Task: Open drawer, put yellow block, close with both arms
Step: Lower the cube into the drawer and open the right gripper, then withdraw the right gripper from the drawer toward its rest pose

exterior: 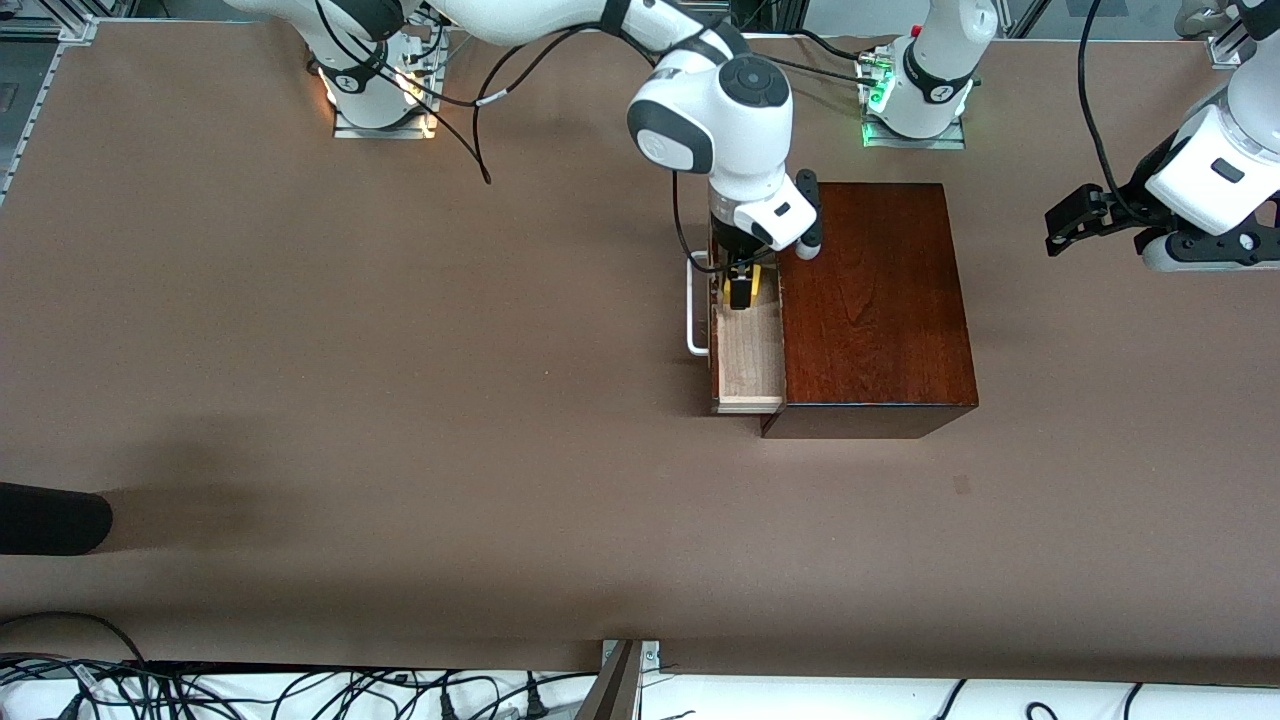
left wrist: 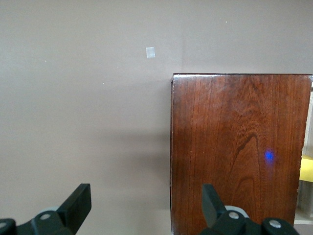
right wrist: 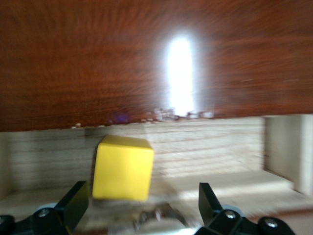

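Inside the open drawer [exterior: 748, 352], the yellow block [right wrist: 123, 168] sits between the right gripper's [right wrist: 142, 208] spread fingers.

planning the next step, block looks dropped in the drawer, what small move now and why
Probably lift the right end effector straight up out of the drawer: its fingers are open and the yellow block sits free on the tray floor. The left end effector waits open beside the box.

A brown table [exterior: 400, 400] carries a small pale square mark [left wrist: 150, 52]. A dark rounded object [exterior: 50, 518] lies on the right arm's side of the table. Cables [exterior: 250, 690] run along the camera-side edge.
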`<state>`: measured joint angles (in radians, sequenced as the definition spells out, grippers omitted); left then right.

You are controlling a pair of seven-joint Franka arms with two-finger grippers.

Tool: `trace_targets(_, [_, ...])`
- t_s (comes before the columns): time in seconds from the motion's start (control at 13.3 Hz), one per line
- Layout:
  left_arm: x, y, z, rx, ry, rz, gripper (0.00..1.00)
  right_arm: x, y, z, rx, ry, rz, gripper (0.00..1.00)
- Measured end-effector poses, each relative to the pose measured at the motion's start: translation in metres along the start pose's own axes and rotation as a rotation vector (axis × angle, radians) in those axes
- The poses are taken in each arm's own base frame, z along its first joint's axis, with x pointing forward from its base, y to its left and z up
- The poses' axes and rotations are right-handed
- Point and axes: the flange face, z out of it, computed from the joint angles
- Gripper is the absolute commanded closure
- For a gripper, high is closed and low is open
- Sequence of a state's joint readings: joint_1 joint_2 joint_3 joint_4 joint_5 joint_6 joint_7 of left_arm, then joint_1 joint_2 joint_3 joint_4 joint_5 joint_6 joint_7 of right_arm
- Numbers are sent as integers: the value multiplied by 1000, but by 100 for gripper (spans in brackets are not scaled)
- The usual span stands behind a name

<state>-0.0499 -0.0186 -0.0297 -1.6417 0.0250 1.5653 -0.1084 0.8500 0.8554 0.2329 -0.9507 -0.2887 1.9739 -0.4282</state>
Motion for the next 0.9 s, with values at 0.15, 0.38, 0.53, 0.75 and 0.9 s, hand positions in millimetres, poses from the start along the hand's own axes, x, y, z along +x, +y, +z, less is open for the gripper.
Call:
trace_targets(0.15, [0, 1, 0, 0, 0, 2, 0, -16, 35, -73, -14, 70, 77, 0])
trace_targets(0.38, [0, 2, 0, 0, 1, 3, 0, -98, 122, -157, -33, 82, 241, 0])
trace_targets(0.53, [0, 4, -1, 0, 1, 6, 0, -160, 173, -187, -60, 66, 345, 0])
trace_targets(0.75, [-6, 29, -7, -36, -9, 46, 0, -246, 231, -218, -91, 53, 486, 0])
trace_targets(0.9, [-16, 68, -12, -67, -27, 114, 0, -304, 252, -235, -15, 40, 593, 0])
